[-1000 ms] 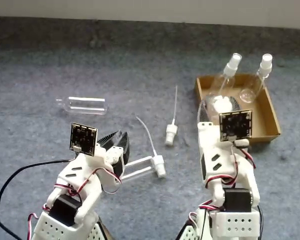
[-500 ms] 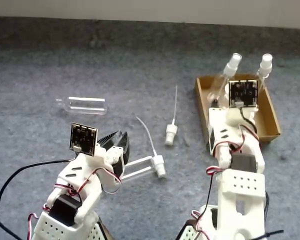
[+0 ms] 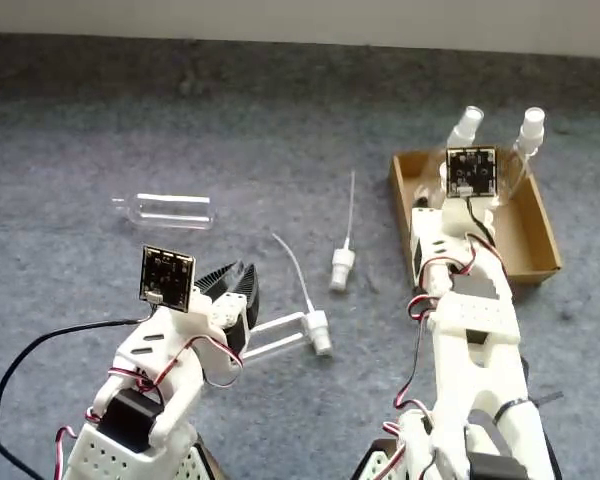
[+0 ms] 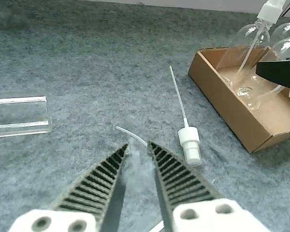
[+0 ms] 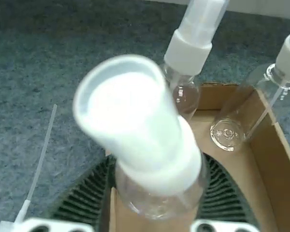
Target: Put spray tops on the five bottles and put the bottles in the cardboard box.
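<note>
Right end effector point(image 5: 157, 162) clamps spray-topped bottle point(image 5: 135, 121) over cardboard box point(image 3: 542, 235); left end effector point(image 4: 137, 146), narrowly parted, sits well apart from box

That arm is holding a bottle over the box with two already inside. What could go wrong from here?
1. The clear plastic bottle with a white spray top, clamped in the right gripper, hangs close to a capped clear bottle leaning in the brown cardboard box; lowering it might knock that one over.
2. The box looks shallow, and the bottles inside rise far above its walls, so a nudge might tip them out.
</note>
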Available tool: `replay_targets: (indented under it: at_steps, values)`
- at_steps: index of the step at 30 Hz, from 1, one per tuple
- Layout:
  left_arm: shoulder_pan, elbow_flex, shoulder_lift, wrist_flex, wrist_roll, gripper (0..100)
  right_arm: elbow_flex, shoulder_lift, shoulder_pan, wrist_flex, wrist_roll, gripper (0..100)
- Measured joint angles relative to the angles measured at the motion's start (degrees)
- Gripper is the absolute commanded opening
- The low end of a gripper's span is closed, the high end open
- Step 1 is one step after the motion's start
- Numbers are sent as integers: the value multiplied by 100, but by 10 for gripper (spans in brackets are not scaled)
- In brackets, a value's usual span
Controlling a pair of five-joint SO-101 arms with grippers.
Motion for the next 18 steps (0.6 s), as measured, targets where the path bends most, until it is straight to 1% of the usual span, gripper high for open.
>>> replay_targets:
  at_steps: [11,18]
  values:
    - [0,0,0,0,0,7,0,888,0,-976,0,135]
    - [0,0,0,0,0,7,-396,1486,53,-1090,0,135]
